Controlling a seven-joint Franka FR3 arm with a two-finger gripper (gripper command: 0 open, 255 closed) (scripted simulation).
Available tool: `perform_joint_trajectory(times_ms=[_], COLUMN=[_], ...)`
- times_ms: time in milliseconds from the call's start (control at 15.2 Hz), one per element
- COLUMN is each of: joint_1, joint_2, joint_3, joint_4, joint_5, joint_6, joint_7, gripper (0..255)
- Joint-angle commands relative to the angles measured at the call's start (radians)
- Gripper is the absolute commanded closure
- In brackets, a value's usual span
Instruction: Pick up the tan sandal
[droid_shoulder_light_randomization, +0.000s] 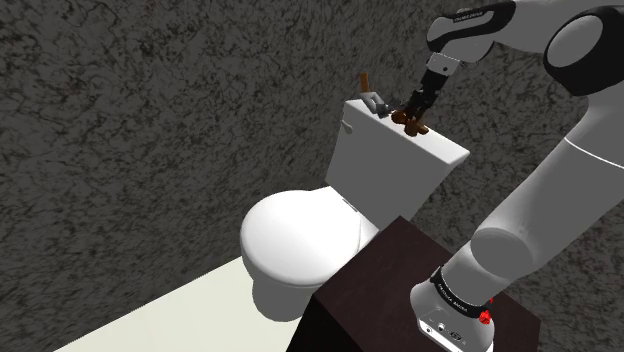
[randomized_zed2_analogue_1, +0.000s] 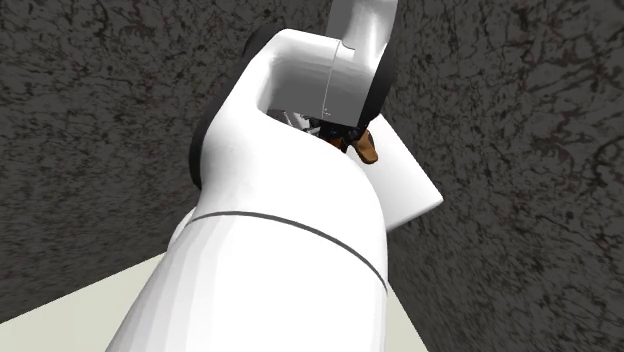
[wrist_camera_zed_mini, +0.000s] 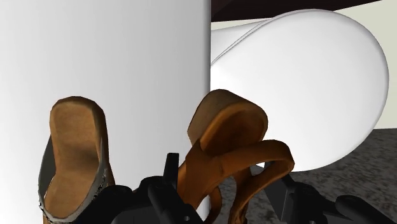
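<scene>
My claw (wrist_camera_zed_mini: 226, 191) is clamped on the tan sandal (wrist_camera_zed_mini: 232, 124). The two black fingers press in on its straps from either side, and the shoe stands on edge between them at the front rim of the toilet tank (droid_shoulder_light_randomization: 425, 150). In the shoulder view the sandal sits low against the tank's top. I can't tell whether it is touching that top or has just cleared it.

I judge the reach and the grip to be done. What is left is the lift: raising the shoe well clear of the tank top without letting it twist in my fingers.

The sandal is a warm brown, with a thick rounded sole and curved, loop-like straps that look leathery and smooth. A second sandal (wrist_camera_zed_mini: 73, 153) lies beside it on the tank top. It has a flat matte tan footbed and a grey band round its edge, and it is outside my grip.

The tank is a plain white box with a flat, glossy lid. Below the tank's front is the closed toilet lid (droid_shoulder_light_randomization: 295, 235), a smooth white oval. Behind the tank the wall (droid_shoulder_light_randomization: 150, 100) is dark grey and coarsely mottled like rough plaster. The floor (droid_shoulder_light_randomization: 180, 310) beneath is pale and flat.
</scene>
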Motion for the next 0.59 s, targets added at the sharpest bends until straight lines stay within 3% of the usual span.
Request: perform_joint_trajectory(times_ms=[0, 528], joint_1=[-0.001, -0.001], joint_2=[-0.003, -0.010], joint_3=[-0.001, -0.001], joint_4=[0.027, 0.127], joint_5=[-0.002, -0.007], joint_6=[-0.029, -0.135], joint_7=[0.002, 0.010], gripper=[255, 255])
